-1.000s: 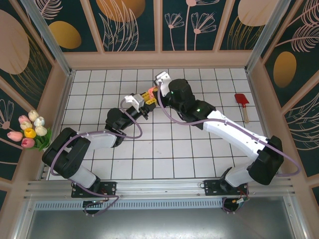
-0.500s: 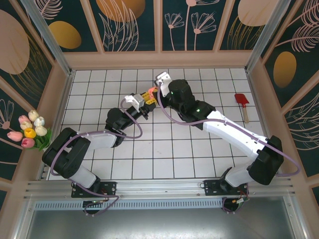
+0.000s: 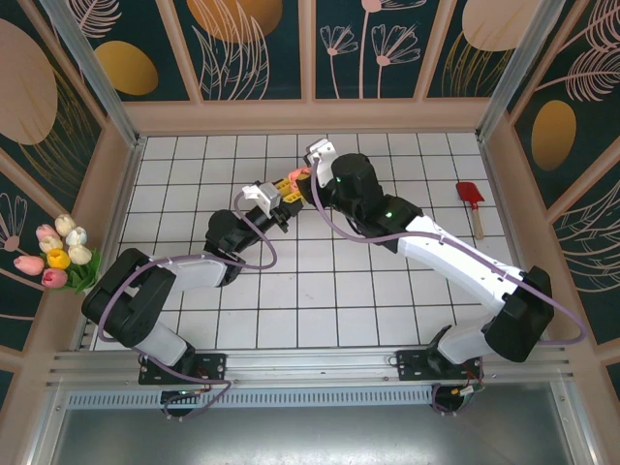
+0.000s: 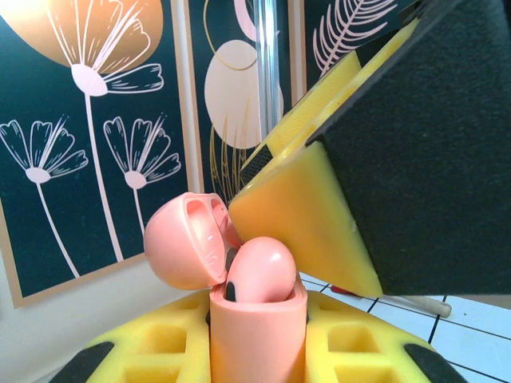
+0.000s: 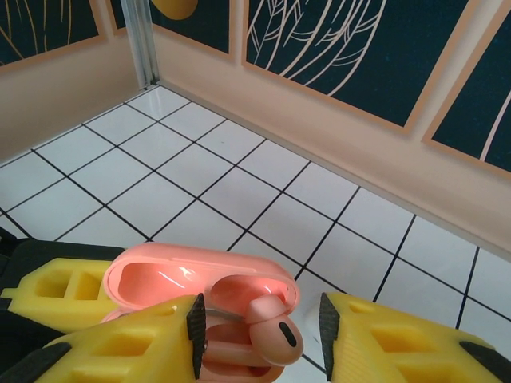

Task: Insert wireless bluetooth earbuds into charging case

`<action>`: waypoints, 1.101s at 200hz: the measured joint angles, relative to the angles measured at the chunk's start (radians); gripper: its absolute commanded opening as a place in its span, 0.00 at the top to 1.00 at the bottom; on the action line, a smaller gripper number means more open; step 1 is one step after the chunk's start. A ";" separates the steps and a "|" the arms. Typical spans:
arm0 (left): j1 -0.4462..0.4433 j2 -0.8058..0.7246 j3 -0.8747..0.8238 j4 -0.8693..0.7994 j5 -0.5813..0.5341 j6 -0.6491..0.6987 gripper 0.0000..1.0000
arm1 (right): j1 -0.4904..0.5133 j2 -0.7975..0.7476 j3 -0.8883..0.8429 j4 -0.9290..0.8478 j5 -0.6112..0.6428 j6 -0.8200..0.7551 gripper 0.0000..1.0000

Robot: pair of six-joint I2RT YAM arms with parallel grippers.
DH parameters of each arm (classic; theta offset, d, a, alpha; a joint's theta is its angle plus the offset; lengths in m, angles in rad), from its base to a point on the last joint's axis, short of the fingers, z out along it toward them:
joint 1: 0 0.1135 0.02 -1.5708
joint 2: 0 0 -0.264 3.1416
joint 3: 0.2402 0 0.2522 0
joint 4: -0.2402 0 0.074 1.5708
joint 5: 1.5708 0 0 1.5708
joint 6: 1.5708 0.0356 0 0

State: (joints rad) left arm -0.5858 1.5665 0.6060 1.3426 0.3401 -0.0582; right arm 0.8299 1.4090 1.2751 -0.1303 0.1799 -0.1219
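The salmon-pink charging case (image 4: 257, 335) stands upright with its lid (image 4: 185, 242) swung open. My left gripper (image 4: 257, 355) is shut on its body. One pink earbud (image 4: 262, 271) sits in the case with its head sticking up above the rim. In the right wrist view that earbud (image 5: 275, 329) lies between the fingers of my right gripper (image 5: 259, 339), which stands open with gaps on both sides. The open lid (image 5: 184, 275) lies just behind. From above, both grippers meet over the case (image 3: 294, 181) at the table's far middle: left gripper (image 3: 279, 197), right gripper (image 3: 308, 175).
A red spatula (image 3: 471, 199) lies at the far right of the white tiled table (image 3: 320, 291). A bunch of tulips (image 3: 58, 254) sits at the left wall. Patterned wall panels (image 5: 343, 56) close the back.
My right gripper's jaws have spread apart and let go of the pink earbud, which stays in the case. The left gripper has kept its hold on the case.
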 measured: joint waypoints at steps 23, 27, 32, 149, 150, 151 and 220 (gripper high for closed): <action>0.000 0.000 0.003 0.000 0.000 0.000 1.00 | -0.004 -0.005 0.000 0.000 -0.012 0.005 0.54; 0.000 0.000 0.004 0.000 0.000 0.000 1.00 | -0.004 -0.006 0.000 0.000 -0.016 0.005 0.54; 0.000 0.000 0.004 0.000 0.000 0.000 1.00 | -0.005 -0.006 0.000 0.000 -0.018 0.008 0.54; 0.000 0.000 0.004 0.000 0.000 0.000 1.00 | -0.015 -0.016 0.002 0.002 -0.077 0.055 0.52; 0.000 0.000 0.004 0.000 0.000 0.000 1.00 | -0.015 -0.017 0.002 0.002 -0.077 0.055 0.53; 0.000 0.000 0.004 0.000 0.000 0.000 1.00 | -0.015 -0.017 0.002 0.002 -0.077 0.056 0.53; 0.000 0.000 0.004 0.000 0.000 -0.008 1.00 | -0.026 -0.032 0.050 0.030 -0.108 0.096 0.51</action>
State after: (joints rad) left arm -0.5858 1.5665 0.6102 1.3426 0.3405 -0.0658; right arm 0.8036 1.3766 1.3247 -0.1001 0.0719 -0.0261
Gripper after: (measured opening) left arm 0.239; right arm 0.488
